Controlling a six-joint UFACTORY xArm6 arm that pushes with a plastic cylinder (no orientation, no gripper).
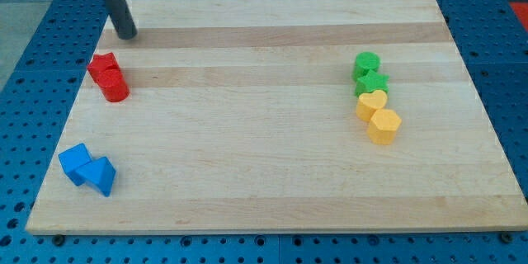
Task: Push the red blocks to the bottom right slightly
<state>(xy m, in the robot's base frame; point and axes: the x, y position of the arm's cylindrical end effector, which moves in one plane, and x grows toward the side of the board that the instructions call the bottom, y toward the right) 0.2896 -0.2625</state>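
Observation:
Two red blocks sit touching at the view's left: a red star-like block point(102, 68) and a red cylinder point(115, 86) just below and right of it. My tip point(126, 35) rests on the board above and slightly right of the red blocks, a short gap away, touching neither.
Two blue blocks, a cube point(76, 163) and a wedge point(102, 176), lie at the bottom left. At the right stand a green cylinder point(366, 65), a green star point(371, 83), a yellow heart point(371, 104) and a yellow hexagon point(384, 125) in a column. The wooden board point(264, 173) has blue pegboard around it.

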